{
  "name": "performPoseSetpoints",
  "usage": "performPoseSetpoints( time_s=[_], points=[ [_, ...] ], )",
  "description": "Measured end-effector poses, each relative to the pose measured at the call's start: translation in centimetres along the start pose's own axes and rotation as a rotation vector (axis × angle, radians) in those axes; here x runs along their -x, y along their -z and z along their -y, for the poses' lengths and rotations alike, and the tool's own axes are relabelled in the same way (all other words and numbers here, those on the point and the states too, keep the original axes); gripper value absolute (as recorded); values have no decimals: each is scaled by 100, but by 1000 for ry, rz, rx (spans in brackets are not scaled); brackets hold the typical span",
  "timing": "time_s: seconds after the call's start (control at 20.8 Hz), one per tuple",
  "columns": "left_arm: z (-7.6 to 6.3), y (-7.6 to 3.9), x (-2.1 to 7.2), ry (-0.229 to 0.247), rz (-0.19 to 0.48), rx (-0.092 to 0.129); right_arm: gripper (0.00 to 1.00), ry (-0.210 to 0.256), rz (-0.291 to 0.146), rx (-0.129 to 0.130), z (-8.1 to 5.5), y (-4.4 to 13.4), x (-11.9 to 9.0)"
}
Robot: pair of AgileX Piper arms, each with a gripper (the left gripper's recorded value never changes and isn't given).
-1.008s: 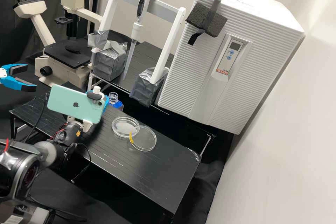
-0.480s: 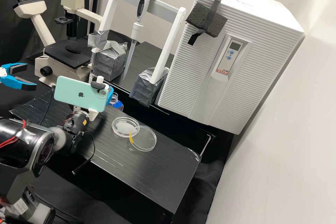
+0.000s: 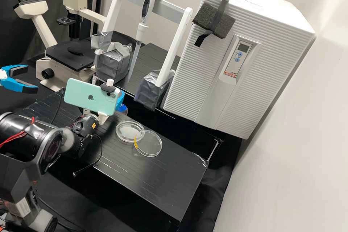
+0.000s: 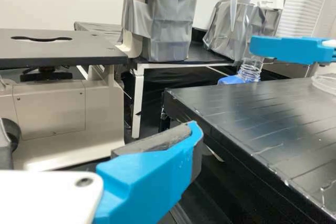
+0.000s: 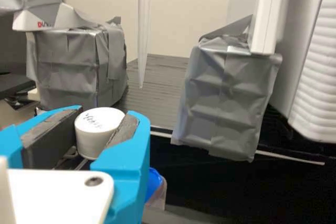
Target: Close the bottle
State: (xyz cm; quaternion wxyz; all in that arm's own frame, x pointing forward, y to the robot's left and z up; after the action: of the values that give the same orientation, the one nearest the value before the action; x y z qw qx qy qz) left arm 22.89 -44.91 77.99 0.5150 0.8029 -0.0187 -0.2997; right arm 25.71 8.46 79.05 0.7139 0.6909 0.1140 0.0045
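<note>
The bottle (image 4: 251,70) is clear with blue in its lower part and an open threaded neck. It stands at the far edge of the black bench (image 3: 159,174), and the high view shows just a blue sliver of the bottle (image 3: 124,108). My right gripper (image 5: 92,135) is shut on a white cap (image 5: 100,127) directly above it, and a bit of the bottle (image 5: 154,186) shows beneath the fingers. In the high view the right gripper (image 3: 119,98) sits behind a mint phone (image 3: 90,97). My left gripper (image 3: 16,78) hangs open off the bench's left end.
Two clear petri dishes (image 3: 129,130) (image 3: 148,143) lie mid-bench, to the right of the bottle. Behind stand a pipette (image 3: 139,32) on a white rack with taped feet (image 3: 152,88), a microscope (image 3: 61,61) and a large white cabinet (image 3: 235,54).
The right arm has carried the cap to the right, over the bottle, which its gripper now mostly hides. The left gripper has stayed put.
</note>
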Motion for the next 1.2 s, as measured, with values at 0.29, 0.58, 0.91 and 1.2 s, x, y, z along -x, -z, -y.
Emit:
performPoseSetpoints(
  time_s=[0.29,0.58,0.91,1.2],
  points=[
    [-33,13,-22,-9,2,-8,0,11,10,0,28,-26,-15],
    [-53,19,-33,-15,3,-13,0,8,7,0,20,-18,-42],
    [-53,19,-33,-15,3,-13,0,12,11,10,33,-31,-63],
    [-53,19,-33,-15,3,-13,0,11,20,15,58,-69,-85]
  ],
)
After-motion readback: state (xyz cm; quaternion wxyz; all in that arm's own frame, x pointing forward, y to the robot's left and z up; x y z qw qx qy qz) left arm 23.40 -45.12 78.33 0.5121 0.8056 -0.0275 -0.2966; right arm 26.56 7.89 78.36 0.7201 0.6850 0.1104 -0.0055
